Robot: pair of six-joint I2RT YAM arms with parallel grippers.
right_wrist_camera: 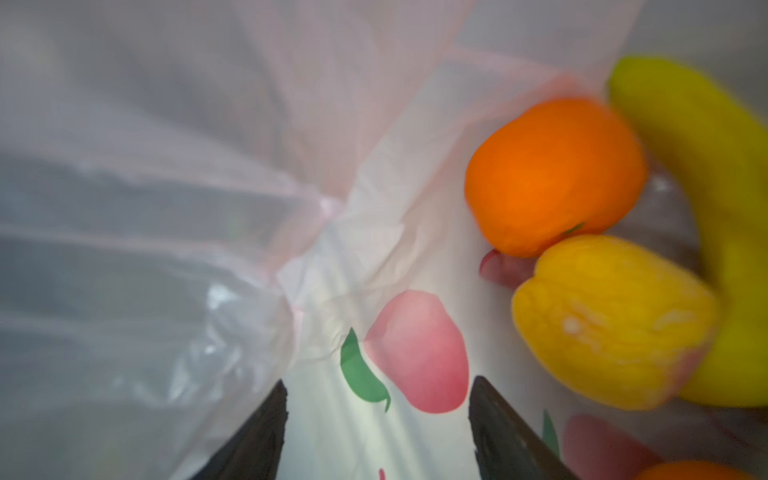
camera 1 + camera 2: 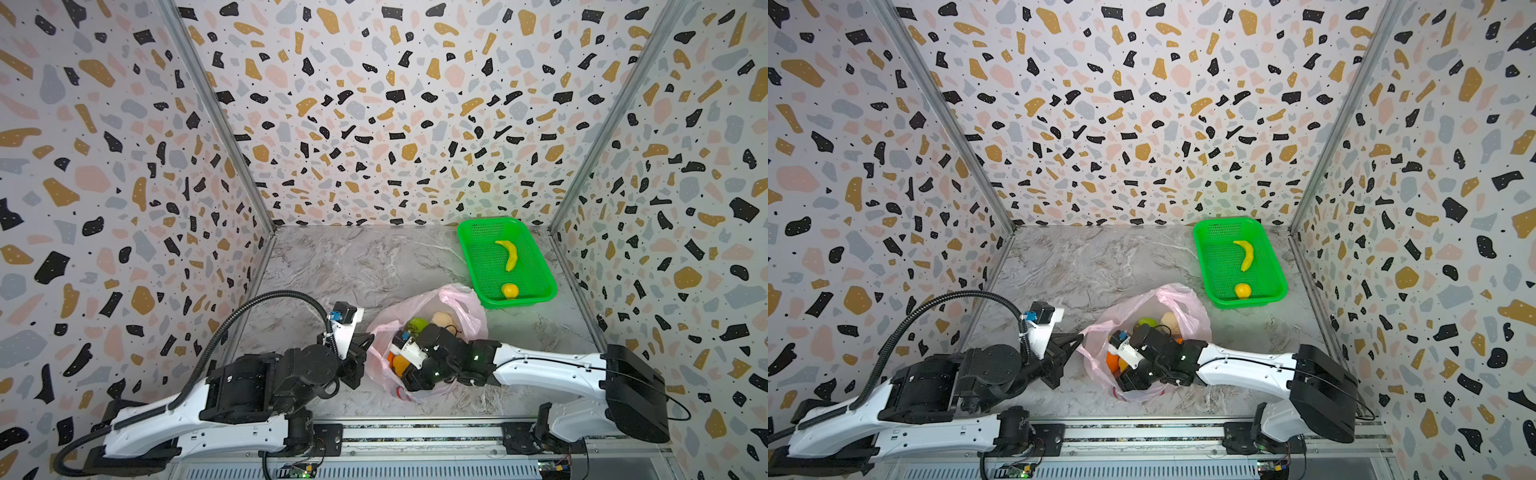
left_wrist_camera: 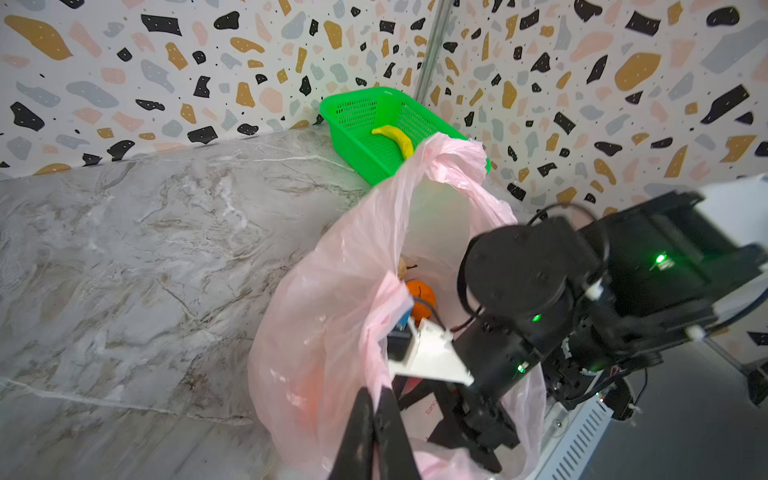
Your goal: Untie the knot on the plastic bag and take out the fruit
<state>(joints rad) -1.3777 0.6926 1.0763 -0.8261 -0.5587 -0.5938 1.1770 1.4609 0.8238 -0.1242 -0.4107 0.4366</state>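
Note:
The pink plastic bag (image 2: 457,299) (image 2: 1177,297) lies at the front middle of the table with its mouth gaping open. The knot is not in view. My left gripper (image 3: 376,392) (image 2: 370,338) is shut on the bag's near-left rim (image 3: 386,299). My right gripper (image 1: 378,386) is inside the bag and open, with only printed film between its fingers. Beside it lie fruit: an orange tangerine (image 1: 552,174), a yellow-red peach (image 1: 611,316) and a long yellow one (image 1: 715,166). In a top view a green fruit (image 2: 417,324) and a pale one (image 2: 444,320) show past the right wrist (image 2: 440,349).
A green mesh basket (image 2: 484,266) (image 2: 1217,266) (image 3: 361,137) stands at the back right, just behind the bag. It holds a banana (image 2: 509,253) and a small yellow-orange fruit (image 2: 510,290). Patterned walls (image 2: 124,187) close the marble table on three sides.

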